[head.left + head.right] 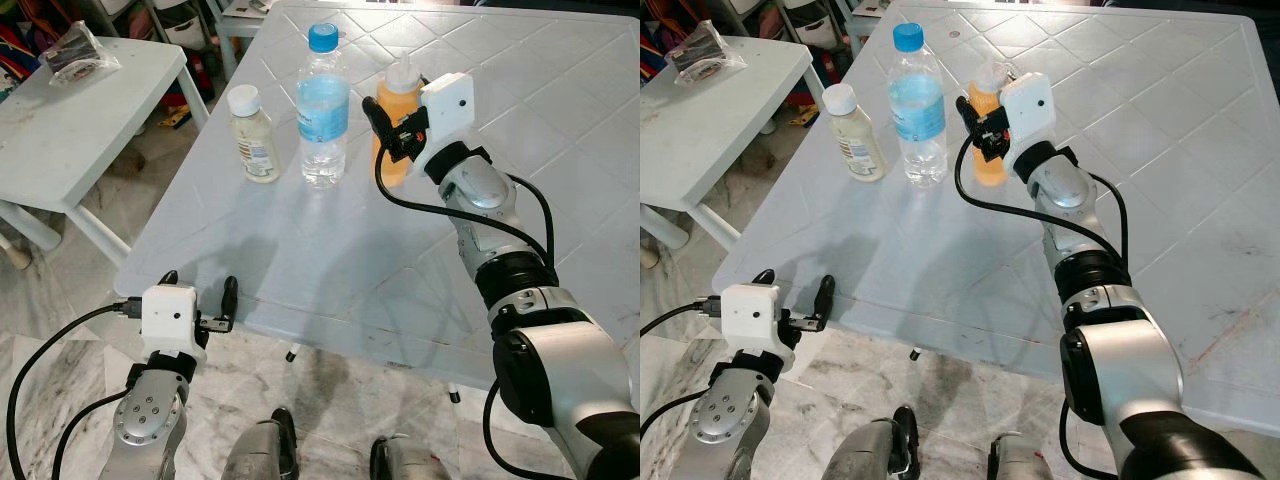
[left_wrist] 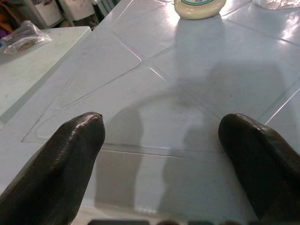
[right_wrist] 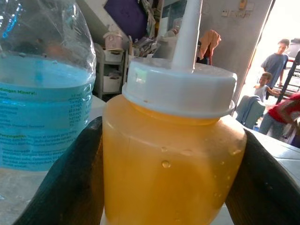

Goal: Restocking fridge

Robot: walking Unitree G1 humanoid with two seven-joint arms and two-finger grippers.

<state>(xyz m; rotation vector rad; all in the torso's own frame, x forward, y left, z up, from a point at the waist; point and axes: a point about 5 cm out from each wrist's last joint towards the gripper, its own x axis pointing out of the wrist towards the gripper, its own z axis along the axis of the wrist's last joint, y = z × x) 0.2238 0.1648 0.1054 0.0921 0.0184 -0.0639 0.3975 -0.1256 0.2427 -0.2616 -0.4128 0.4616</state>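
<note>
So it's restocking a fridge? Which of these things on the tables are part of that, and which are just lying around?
Part of the job:
- orange sauce bottle, between the right gripper's fingers
- water bottle
- cream-coloured bottle with white cap

Just lying about:
- clear plastic bag with something dark inside, on the smaller side table
- clutter on the floor beyond the tables

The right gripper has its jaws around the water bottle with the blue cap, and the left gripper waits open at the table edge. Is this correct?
Not quite. The right gripper has its jaws around the orange squeeze bottle, as the right wrist view shows; the water bottle stands beside it. The left gripper is open at the table edge.
</note>
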